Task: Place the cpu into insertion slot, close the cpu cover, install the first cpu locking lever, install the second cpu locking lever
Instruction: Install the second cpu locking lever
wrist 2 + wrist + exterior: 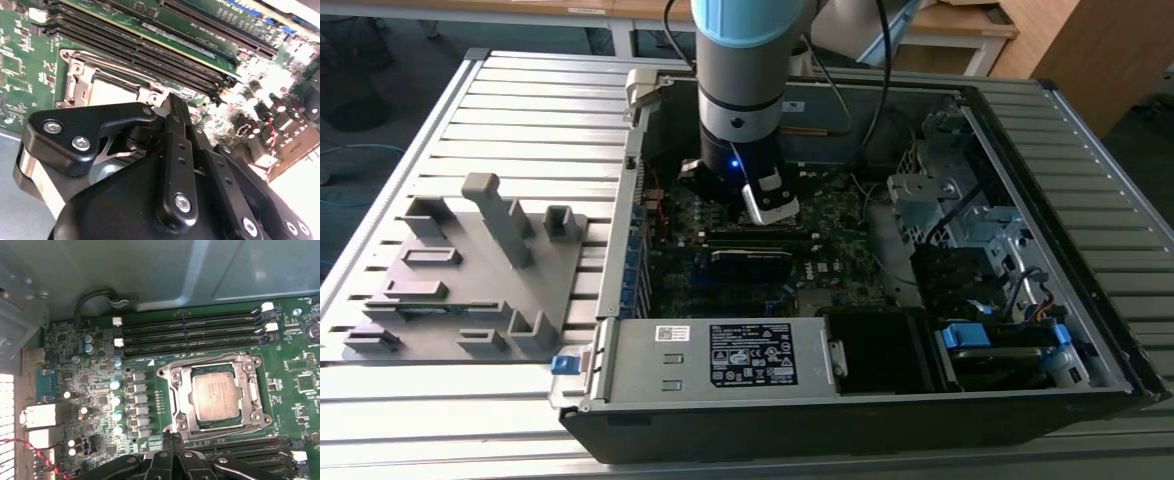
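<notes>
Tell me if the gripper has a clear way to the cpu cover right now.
Probably yes: the gripper sits at the edge of the cpu cover, closed beside the cpu, with nothing between them.

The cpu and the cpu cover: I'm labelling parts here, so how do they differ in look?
The cpu is a solid dull-grey square; the cpu cover is a shiny open frame with a window. The cpu lies inside, while the cpu cover rings it. Both are flat, metallic and lie level on the board.
</notes>
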